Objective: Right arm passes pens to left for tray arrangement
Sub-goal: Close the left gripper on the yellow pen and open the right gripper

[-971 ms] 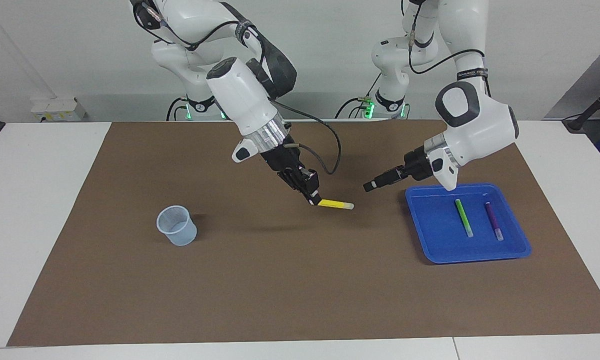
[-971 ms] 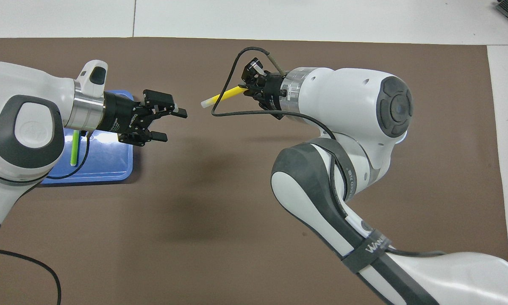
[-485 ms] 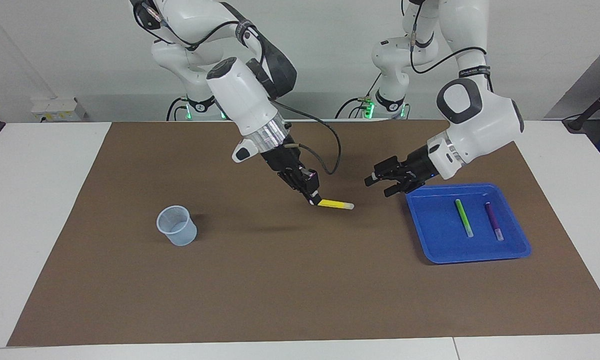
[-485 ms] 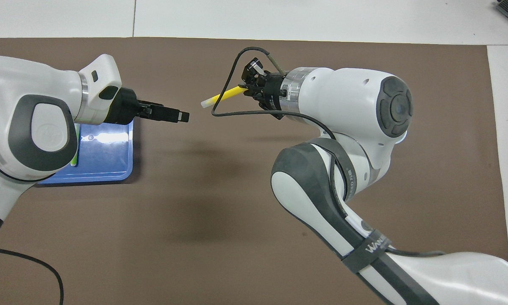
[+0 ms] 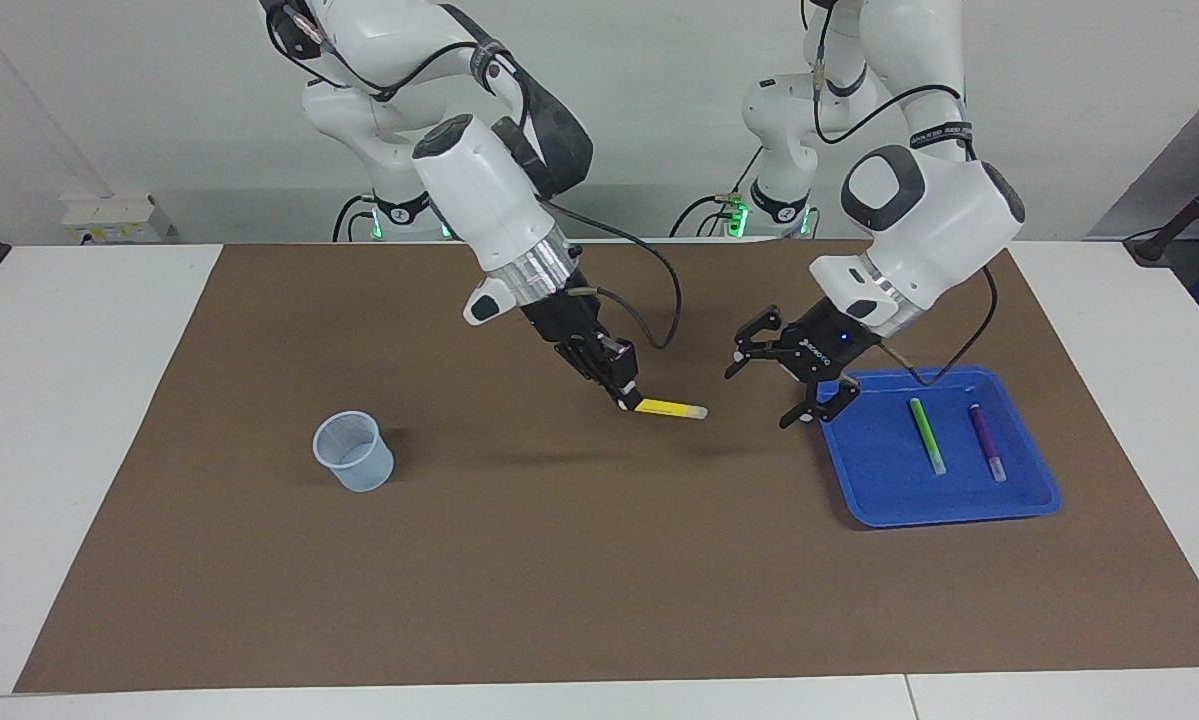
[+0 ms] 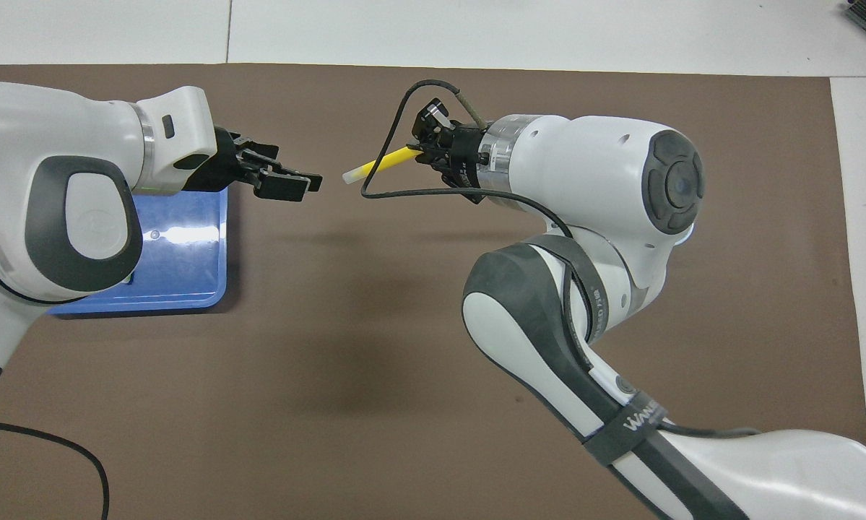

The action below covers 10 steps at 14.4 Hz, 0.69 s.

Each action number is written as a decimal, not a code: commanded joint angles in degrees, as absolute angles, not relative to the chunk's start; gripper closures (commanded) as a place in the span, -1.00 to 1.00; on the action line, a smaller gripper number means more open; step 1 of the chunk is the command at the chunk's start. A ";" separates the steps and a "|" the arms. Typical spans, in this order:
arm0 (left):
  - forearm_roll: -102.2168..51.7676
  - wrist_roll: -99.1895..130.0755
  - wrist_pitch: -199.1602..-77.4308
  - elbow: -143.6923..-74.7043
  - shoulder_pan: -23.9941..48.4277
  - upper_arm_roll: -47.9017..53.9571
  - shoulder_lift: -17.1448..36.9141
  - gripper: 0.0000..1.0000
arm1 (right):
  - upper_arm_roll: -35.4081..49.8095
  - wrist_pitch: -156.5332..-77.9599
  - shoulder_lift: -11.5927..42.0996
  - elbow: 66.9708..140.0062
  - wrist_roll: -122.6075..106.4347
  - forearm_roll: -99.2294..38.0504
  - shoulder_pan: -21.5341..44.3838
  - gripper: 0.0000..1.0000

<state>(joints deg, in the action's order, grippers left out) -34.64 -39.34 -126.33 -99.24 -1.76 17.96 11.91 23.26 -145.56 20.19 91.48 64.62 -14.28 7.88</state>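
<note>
Two pens, green pen (image 5: 926,435) and purple pen (image 5: 986,442), lie in the tray (image 5: 1019,500); third, yellow pen (image 5: 671,408), clamped in right gripper (image 5: 624,397) above mat, whitish end toward left gripper (image 5: 771,385), jaws apart, just beside tray; handover and placing left

A matt brown paper-like sheet (image 5: 559,560) with a smooth, flat surface covers the smooth white tabletop (image 5: 69,400). The shallow bright blue plastic tray (image 5: 864,470) looks glossy; in the overhead view its floor throws back a white glare. The small translucent bluish plastic cup (image 5: 354,452) is thin-walled. The 3 slim pens, yellow (image 5: 671,408), bright green (image 5: 925,435) and purple (image 5: 986,441), look like smooth plastic. Both arms wear glossy white shells with matt black gripper parts
</note>
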 commanded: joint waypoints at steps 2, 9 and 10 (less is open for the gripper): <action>-32.61 -48.85 -129.18 -96.24 0.44 17.49 13.97 -0.97 | 23.47 -147.04 20.65 91.23 64.95 -15.38 7.73 1.00; -32.96 -49.04 -134.74 -96.59 4.66 17.49 14.85 -0.86 | 23.55 -147.04 20.65 91.40 64.95 -15.29 7.91 1.00; -32.87 -49.22 -134.48 -96.85 4.40 17.49 14.77 -0.84 | 23.55 -147.04 20.65 91.41 65.04 -15.29 7.91 1.00</action>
